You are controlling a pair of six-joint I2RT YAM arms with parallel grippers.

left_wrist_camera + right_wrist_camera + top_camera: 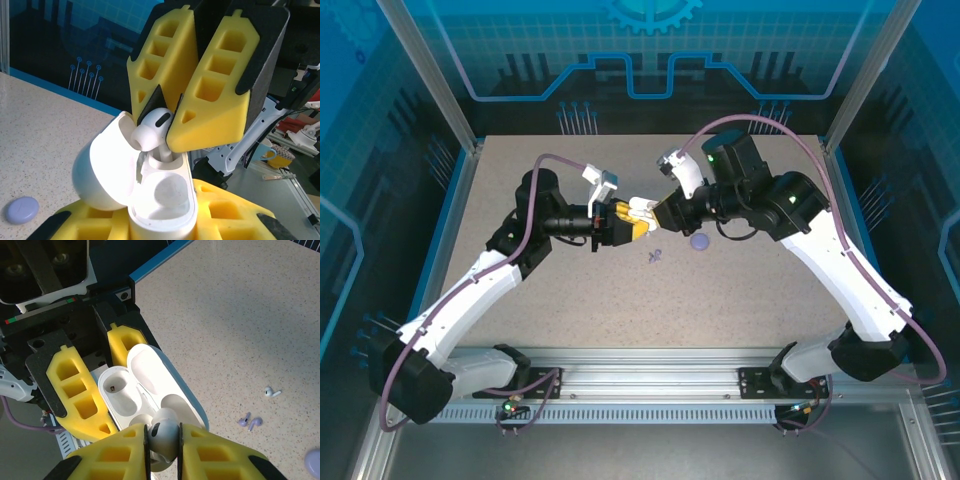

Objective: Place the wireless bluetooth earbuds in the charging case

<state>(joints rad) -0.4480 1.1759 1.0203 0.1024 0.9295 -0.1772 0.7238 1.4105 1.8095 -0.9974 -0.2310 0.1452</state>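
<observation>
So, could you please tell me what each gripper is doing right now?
Left gripper: closed on the case.
Right gripper: closed on an earbud.

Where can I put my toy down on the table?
The table is bare in the front middle, by the rail, and along the back wall. The middle is crowded: left gripper and right gripper meet at the charging case, purple disc and lavender pieces beside.

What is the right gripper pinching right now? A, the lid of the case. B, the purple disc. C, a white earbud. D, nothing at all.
C: the right gripper has its yellow fingers closed on a white earbud, right at the open charging case.
</observation>
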